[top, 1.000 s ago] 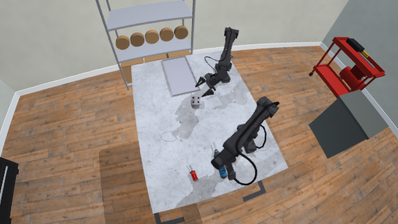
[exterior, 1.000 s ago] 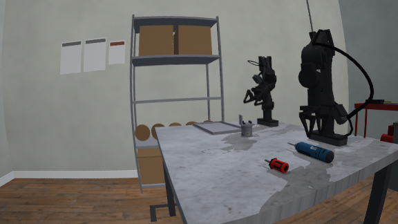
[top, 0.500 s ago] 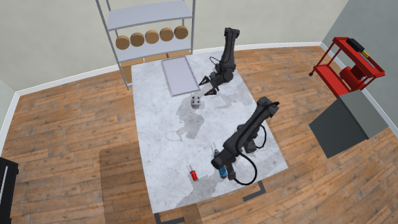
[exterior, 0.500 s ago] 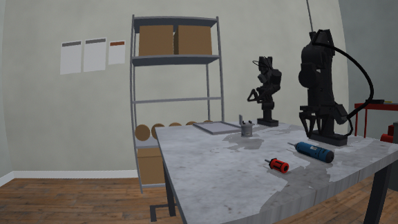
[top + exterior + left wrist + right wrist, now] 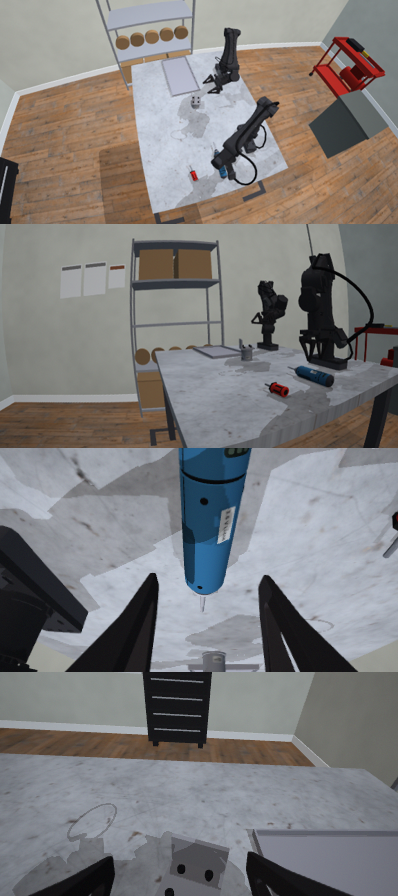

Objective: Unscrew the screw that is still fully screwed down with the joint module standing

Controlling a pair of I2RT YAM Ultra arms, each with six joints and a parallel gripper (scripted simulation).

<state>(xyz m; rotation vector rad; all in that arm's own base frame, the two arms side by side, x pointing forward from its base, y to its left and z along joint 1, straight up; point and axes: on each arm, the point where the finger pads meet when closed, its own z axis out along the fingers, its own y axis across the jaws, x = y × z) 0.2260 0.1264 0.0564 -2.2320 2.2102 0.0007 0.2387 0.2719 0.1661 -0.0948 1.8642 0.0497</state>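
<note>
The joint module (image 5: 195, 106) (image 5: 247, 354) (image 5: 214, 662) stands upright on the counter (image 5: 159, 155) (image 5: 207, 397) (image 5: 310, 513) (image 5: 200, 787), at the centre of the top view, with dark round spots on its bracket (image 5: 200, 858); how deep each screw sits is too small to tell. The right gripper (image 5: 207, 87) (image 5: 254, 321) (image 5: 182, 862) is near it, fingers open and gripping nothing. The grey tray (image 5: 180, 76) (image 5: 218, 352) (image 5: 340, 862) lies just beside, toward the upper left of the top view. At lower centre lies the electric screwdriver (image 5: 222, 171) (image 5: 312, 375) (image 5: 207, 533), its blue barrel bearing a white label (image 5: 226, 525) with small lettering I cannot read. Above it the left gripper (image 5: 312, 359) (image 5: 209, 579) has its fingers parted around nothing. A red screwdriver (image 5: 193, 175) (image 5: 279, 390) (image 5: 396, 521) lies near the electric one. The wall sheets (image 5: 70, 282) at upper left of the exterior view are illegible.
</note>
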